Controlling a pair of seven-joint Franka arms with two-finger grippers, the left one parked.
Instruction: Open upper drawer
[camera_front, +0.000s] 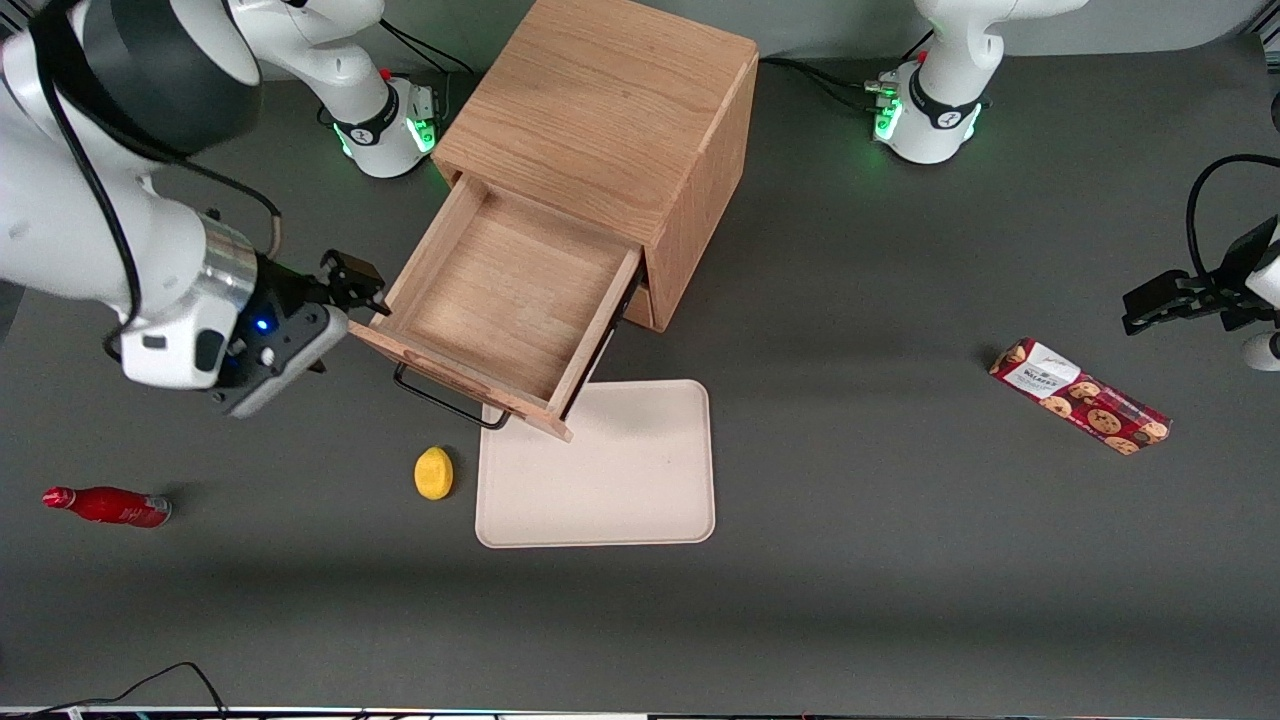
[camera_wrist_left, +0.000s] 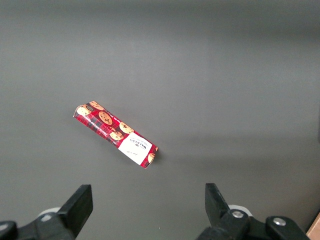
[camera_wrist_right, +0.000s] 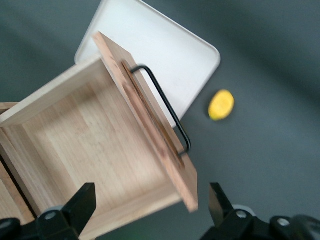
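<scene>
Light-oak upper drawer (camera_front: 505, 300) with thin dark wire handle (camera_front: 448, 402) is pulled well out of the boxy cabinet (camera_front: 600, 110); black pincer (camera_front: 352, 290) is held spread beside the drawer's front corner, gripping nothing.

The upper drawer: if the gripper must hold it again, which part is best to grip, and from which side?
Grip the thin dark handle at mid-bar on the upper drawer, coming from in front of the drawer. The bar stands off the front panel, leaving finger room. The gripper now waits open beside the drawer's front corner.
</scene>
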